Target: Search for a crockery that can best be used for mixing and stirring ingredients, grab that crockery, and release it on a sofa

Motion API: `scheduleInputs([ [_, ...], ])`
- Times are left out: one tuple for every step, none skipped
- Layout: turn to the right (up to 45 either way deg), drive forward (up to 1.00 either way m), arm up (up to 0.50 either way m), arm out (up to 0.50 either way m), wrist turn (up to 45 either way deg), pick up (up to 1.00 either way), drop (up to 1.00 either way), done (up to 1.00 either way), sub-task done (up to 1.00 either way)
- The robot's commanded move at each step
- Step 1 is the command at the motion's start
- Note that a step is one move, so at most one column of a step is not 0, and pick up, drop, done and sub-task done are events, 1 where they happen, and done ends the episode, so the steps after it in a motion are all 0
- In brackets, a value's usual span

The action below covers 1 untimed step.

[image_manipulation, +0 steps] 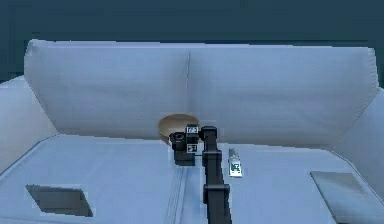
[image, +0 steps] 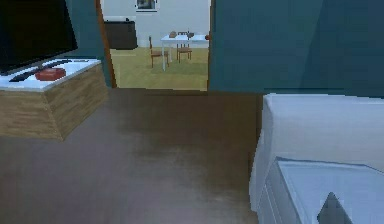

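Arm side view: tan bowl (image_manipulation: 172, 124) shows at the sofa (image_manipulation: 100, 85) seat's back, directly behind the tool (image_manipulation: 184, 147); whether the tool holds anything cannot be told. Judged rigid, smooth, breakable crockery; the rim offers the best purchase.

Tan round thing (image_manipulation: 172, 124) half hidden behind tool (image_manipulation: 181, 150); whether held unclear; things (image: 181, 35) on far table (image: 198, 40) too small.

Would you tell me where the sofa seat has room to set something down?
On the sofa in the arm side view, the left cushion is bare between backrest, left grey slab and hand. The right cushion is bare between the small light object and the right grey slab. Crowded: mid-seat, around the tan bowl, hand and arm.
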Motion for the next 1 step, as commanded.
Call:
scheduleInputs([
  [0.0, 0.00, 0.00, 0.00, 0.0, 0.00, 1.00, 0.00, 0.00],
])
